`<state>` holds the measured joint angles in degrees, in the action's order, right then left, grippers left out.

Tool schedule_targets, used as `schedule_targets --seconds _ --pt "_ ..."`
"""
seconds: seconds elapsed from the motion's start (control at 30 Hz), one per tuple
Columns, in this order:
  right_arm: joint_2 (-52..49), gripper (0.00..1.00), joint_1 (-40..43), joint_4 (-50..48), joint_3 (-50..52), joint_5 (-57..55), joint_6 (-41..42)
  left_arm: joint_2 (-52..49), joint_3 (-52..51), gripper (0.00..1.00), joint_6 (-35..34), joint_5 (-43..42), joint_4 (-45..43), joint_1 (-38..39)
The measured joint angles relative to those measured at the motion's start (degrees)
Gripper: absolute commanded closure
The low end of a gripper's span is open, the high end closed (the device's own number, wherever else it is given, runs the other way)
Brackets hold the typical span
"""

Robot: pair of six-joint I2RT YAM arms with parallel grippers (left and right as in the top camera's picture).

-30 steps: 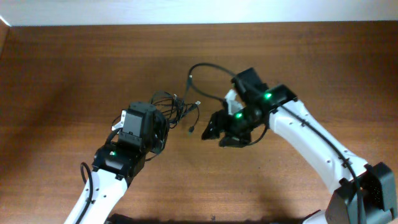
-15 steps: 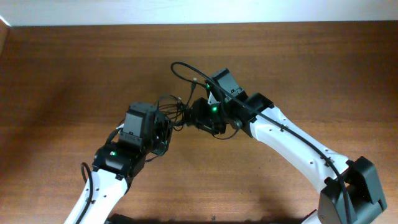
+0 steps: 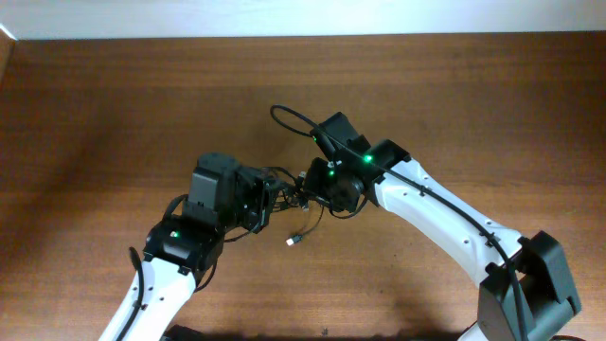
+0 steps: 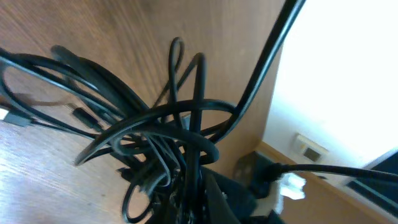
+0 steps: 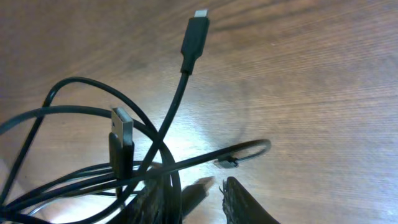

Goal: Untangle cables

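Clamping the tangled cables (image 4: 186, 113), the left tool (image 3: 269, 199) sits beside the right tool (image 3: 305, 188)

White arms (image 3: 445, 216), black wrists (image 3: 213, 189), green lights (image 3: 365, 159)

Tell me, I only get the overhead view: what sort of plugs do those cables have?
Observer: The right wrist view shows a flat, wide plug with a silvery end, sitting in among the loops of the cables.
Operator: Only that one?
Observer: No. That view also shows a slim plug with a small silvery tip, pointing away from the tangle.
Operator: Does the knot look loose?
Observer: Not really. The left wrist view shows several loops crossing tightly in one bunch, which runs down into the left gripper, shut on it.
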<state>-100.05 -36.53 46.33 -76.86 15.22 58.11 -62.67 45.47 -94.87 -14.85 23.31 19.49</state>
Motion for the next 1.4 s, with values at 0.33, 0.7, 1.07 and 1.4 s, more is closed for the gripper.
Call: schedule_targets --seconds 0.33,0.7,1.07,1.4 --pt "-1.22 0.63 0.15 9.25 0.83 -2.78 -2.36 4.87 -0.2 1.0 -1.05 1.73 -5.57 -16.04" --pt "-1.29 0.49 3.45 -7.74 0.96 32.3 -13.38 4.72 -0.04 1.0 19.63 0.07 3.19 -15.82" --pt "-1.27 0.43 0.44 -17.2 1.01 28.44 4.76 1.99 -0.04 1.0 8.13 1.44 3.5 -5.9" --pt "-1.29 0.41 3.87 -15.74 1.03 10.01 10.62 1.38 -0.04 1.0 5.86 -7.26 3.06 -5.07"
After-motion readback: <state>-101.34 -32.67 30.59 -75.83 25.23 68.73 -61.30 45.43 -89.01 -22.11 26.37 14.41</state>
